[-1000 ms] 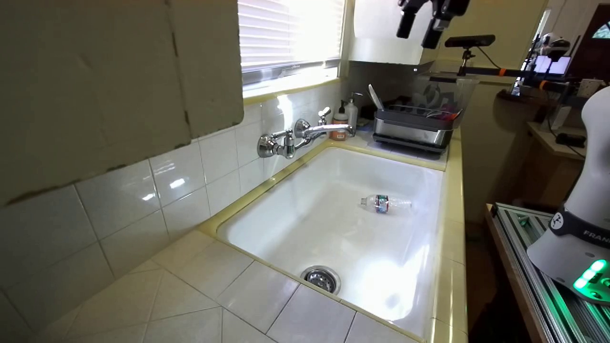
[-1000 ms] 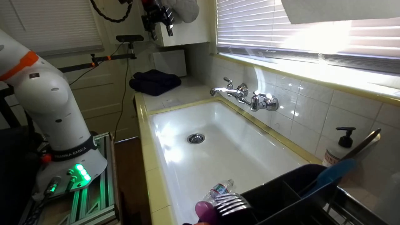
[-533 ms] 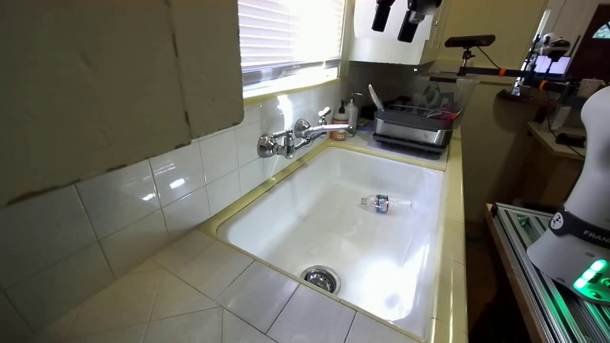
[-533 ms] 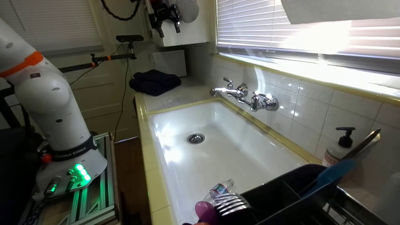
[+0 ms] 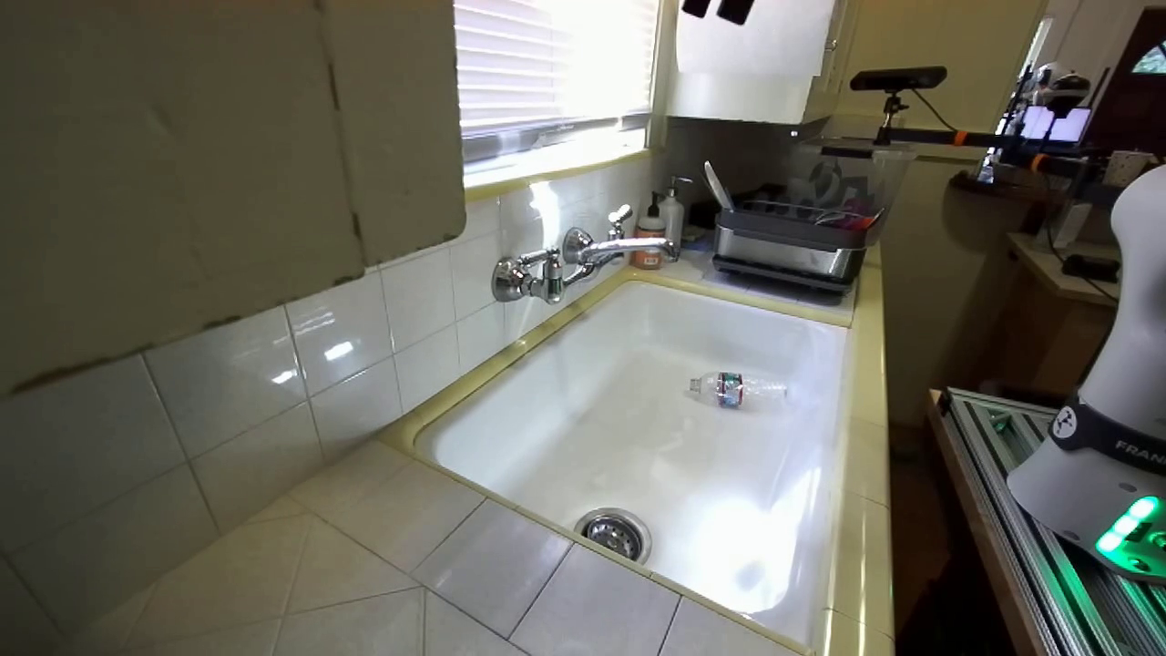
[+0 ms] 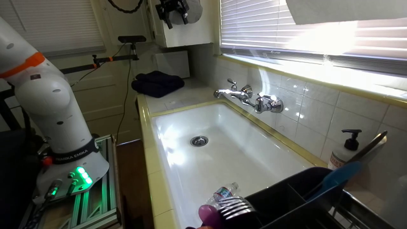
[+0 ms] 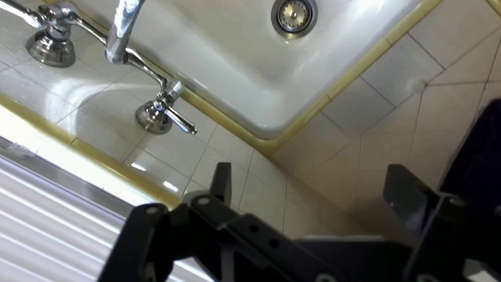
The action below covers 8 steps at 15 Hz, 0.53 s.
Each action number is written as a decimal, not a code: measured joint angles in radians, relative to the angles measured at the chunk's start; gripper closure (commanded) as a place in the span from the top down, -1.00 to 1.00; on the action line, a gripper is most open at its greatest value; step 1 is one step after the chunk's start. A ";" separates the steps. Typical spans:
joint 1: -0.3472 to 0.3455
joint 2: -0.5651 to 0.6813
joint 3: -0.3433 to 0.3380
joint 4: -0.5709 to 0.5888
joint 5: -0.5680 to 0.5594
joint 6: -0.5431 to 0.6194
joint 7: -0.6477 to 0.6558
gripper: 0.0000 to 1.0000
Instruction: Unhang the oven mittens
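In an exterior view, at the left of the frame, the arm (image 6: 55,92) rises and runs out past the left edge; there is no second arm, so the reach falls to it alone. At the upper middle is the tool (image 6: 177,24), its fingers (image 6: 168,24) parted and pointing down. The mittens (image 6: 195,12), greyish in this light, come next: just to the right of the tool and partly hidden behind it, on or close to the cabinet (image 6: 194,35) at top centre. A rounded end is lowest and the long axis looks roughly upright; what they hang from is out of sight. The fingertips are about level in the picture with that rounded end. Whether tool and mittens touch, I cannot tell.

In the wrist view, one finger stands below centre, then comes a wide gap with tiled worktop (image 7: 348,172) seen through it, then the other finger, then a dark cloth (image 7: 477,156) at the right edge. The tool is spread wide and has hold of nothing; the mittens cannot be made out here.

The coming move probably turns on depth: the tool likely has to travel right and deeper into the frame, towards the cabinet.
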<state>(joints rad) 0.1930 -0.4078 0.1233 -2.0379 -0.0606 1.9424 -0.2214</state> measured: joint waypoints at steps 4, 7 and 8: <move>0.000 0.028 -0.028 0.064 0.125 0.025 0.018 1.00; 0.000 0.068 -0.047 0.109 0.246 0.025 0.018 1.00; 0.000 0.085 -0.051 0.125 0.283 0.025 0.018 1.00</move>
<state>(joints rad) 0.1931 -0.3224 0.0720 -1.9129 0.2221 1.9669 -0.2032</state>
